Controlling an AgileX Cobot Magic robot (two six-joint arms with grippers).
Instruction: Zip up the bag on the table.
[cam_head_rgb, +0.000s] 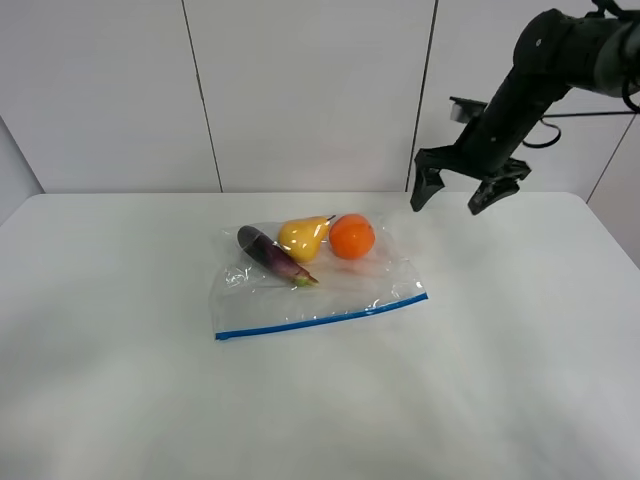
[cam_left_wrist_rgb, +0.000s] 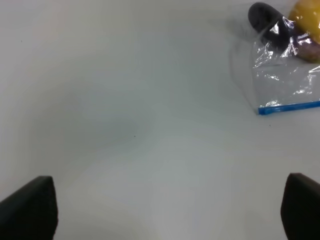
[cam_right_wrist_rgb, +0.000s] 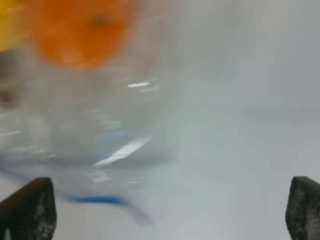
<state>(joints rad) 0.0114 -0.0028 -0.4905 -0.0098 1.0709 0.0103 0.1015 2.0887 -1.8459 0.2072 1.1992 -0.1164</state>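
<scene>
The clear bag (cam_head_rgb: 330, 290) lies flat in the middle of the white table (cam_head_rgb: 120, 380), its blue zipper strip (cam_head_rgb: 320, 317) along the near edge. Inside are an orange (cam_head_rgb: 352, 236), a yellow pear (cam_head_rgb: 303, 236) and a dark eggplant (cam_head_rgb: 268, 252). My right gripper (cam_head_rgb: 458, 193) hangs open above the table, behind and to the right of the bag; its wrist view shows the orange (cam_right_wrist_rgb: 77, 30) and the zipper strip (cam_right_wrist_rgb: 100, 201), blurred. My left gripper (cam_left_wrist_rgb: 170, 207) is open over bare table, out of the high view, and sees the bag's corner (cam_left_wrist_rgb: 287, 85).
White wall panels (cam_head_rgb: 310, 90) stand behind the table. The table's far edge runs just behind the bag, and its right rounded corner (cam_head_rgb: 590, 205) lies below the right arm.
</scene>
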